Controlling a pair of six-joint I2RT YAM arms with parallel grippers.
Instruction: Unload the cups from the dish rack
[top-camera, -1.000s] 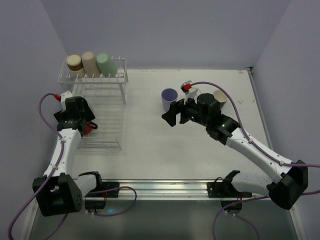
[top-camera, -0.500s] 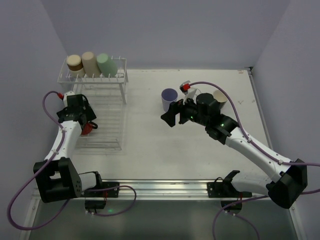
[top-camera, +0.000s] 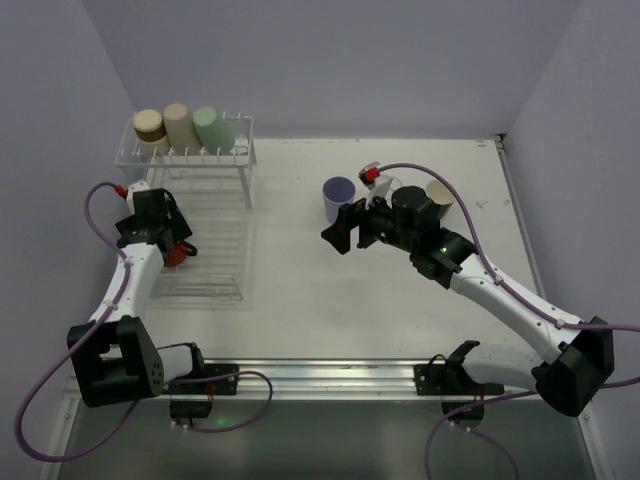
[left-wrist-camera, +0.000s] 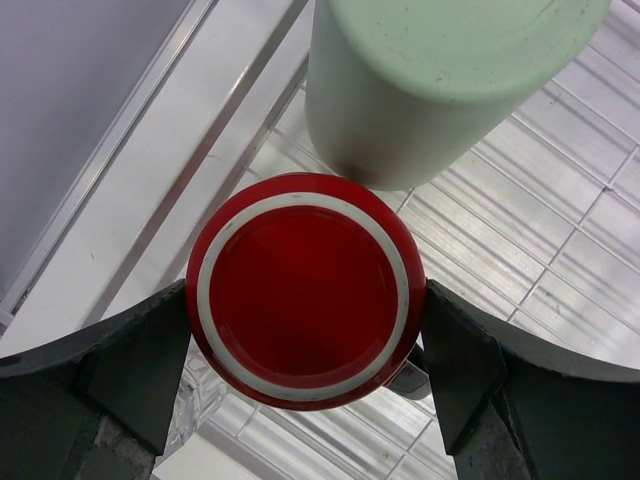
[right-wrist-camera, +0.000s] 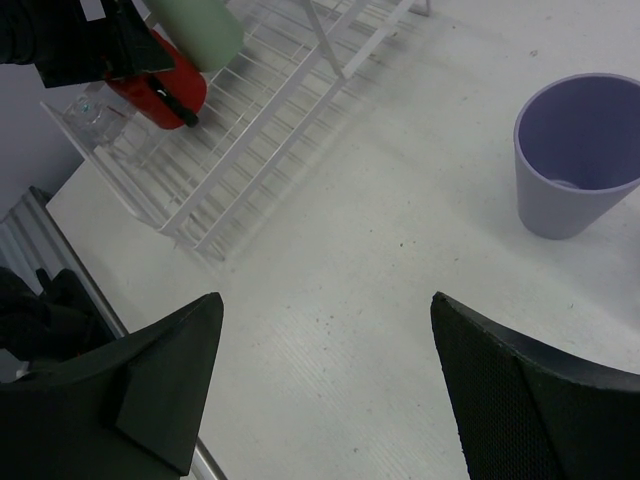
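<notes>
Left claw (left-wrist-camera: 305, 350) pinches the red cup (left-wrist-camera: 303, 285) on the rack (left-wrist-camera: 560, 200). Right claw (right-wrist-camera: 325, 310) gapes wide near the purple cup (right-wrist-camera: 580, 160).

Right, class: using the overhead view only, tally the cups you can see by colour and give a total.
Tan-brown cup: 1
Beige cup: 1
Pale green cup: 1
Red cup: 1
Purple cup: 1
Cream-looking cup, partly hidden: 1
Total: 6

Table (top-camera: 330, 300): dish rack (top-camera: 215, 270), purple cup (top-camera: 338, 198), maybe tan cup (top-camera: 441, 193).
</notes>
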